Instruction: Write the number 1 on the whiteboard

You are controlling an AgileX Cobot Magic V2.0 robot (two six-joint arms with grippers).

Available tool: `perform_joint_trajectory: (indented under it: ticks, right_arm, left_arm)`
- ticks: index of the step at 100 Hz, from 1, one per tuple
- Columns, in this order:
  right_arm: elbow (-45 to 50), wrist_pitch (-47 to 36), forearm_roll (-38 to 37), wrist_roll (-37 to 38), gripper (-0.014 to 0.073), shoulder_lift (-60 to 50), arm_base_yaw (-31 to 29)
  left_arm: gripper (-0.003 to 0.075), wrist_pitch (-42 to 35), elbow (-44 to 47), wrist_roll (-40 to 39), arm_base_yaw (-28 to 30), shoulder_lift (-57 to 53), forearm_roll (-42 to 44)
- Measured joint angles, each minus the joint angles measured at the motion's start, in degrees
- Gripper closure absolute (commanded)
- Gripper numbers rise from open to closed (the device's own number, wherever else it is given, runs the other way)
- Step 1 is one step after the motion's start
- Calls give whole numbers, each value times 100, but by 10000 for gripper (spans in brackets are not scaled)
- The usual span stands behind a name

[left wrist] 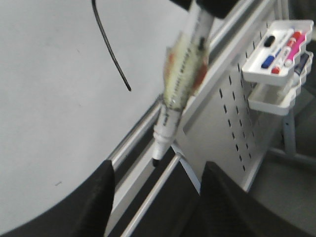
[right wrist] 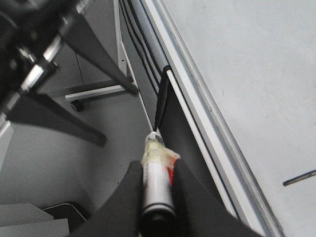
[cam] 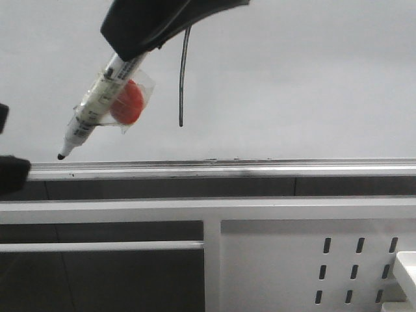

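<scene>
The whiteboard (cam: 292, 78) fills the upper front view, with its silvery ledge (cam: 227, 169) below. The number 1 (cam: 182, 78) is a thin dark near-vertical stroke on it, also seen in the left wrist view (left wrist: 109, 44) and the right wrist view (right wrist: 298, 177). My right gripper (cam: 140, 39) (right wrist: 157, 170) is shut on a white marker pen (cam: 97, 104) wrapped in clear tape with a red pad. The pen slants down-left, its tip just above the ledge, left of the stroke. My left gripper (left wrist: 159, 173) is open and empty at the left edge (cam: 5, 146).
A white perforated metal panel (cam: 312, 260) (left wrist: 232, 113) stands below the ledge at the right. A white tray (left wrist: 279, 49) holding several coloured markers hangs on it. White frame rails (cam: 104, 246) run below the board.
</scene>
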Motion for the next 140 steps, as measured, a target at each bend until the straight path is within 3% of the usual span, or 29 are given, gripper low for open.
perform_joint_trajectory:
  ticks: [23,53,74,90,118,128,140]
  right_arm:
    - [-213,111,-12,0,664,24,0]
    - [-213,321,-24,0,664,24,0]
    - [-213,333,-24,0,664,24,30]
    - [-221,271,-24,0,664,24,30]
    - [-221,277,-24,0,655,24,30]
    - [-221,254,-24,0,555,24,30]
    - [-221,127,-24,0,314,24,30]
  left_arm:
    - [355,-1423,-34,0,0,1042,58]
    - [362,-2137,-142,0,0,1631,58]
    - [488,-2209,-142,0,0,1644,58]
    - [743,-2209,-142,0,-10,1644,114]
    - [740,-2189,-142,76,-22,1657,240]
    - [740,-2189,-142,76,-22,1657,205]
    - [740,-2224,-142,65,-44,1657,-56]
